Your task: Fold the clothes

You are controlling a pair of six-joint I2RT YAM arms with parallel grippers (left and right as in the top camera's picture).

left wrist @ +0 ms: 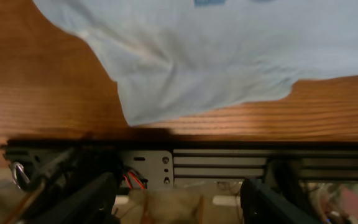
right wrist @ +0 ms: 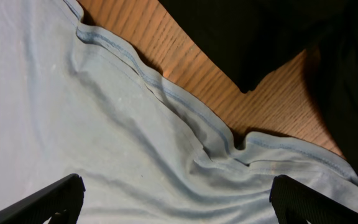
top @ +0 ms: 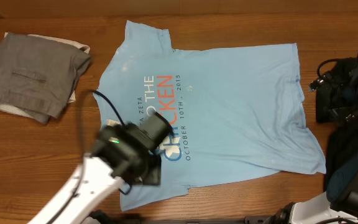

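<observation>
— Where is the T-shirt point(top: 229, 106)?

— Spread out across the middle of the overhead frame, on the wooden table point(top: 42, 155). It is light blue and lies print side up. The blue and orange lettering runs sideways, left of centre. One sleeve points to the upper left, and the right edge is a little rumpled.

— And the left gripper point(left wrist: 179, 183)?

— From above, it and its arm are blurred over the lower left part of the shirt and cover some of the lettering. In the left wrist view its jaws stand apart at the bottom of the frame with nothing between them, so it is released. A loose corner of the shirt fills the top of that view, with bare wood under it and a black rail point(left wrist: 260, 155) lower down.

— The right gripper point(right wrist: 176, 183)?

— Released too. In the right wrist view its jaws sit wide apart in the two bottom corners, holding nothing. The shirt lies below them, and its stitched hem runs in a wrinkled diagonal from the upper left to the lower right. Wood shows beyond the hem.

— Anything else on the table?

— A folded grey garment point(top: 33, 74) in the upper left of the overhead frame, well apart from the shirt.
</observation>
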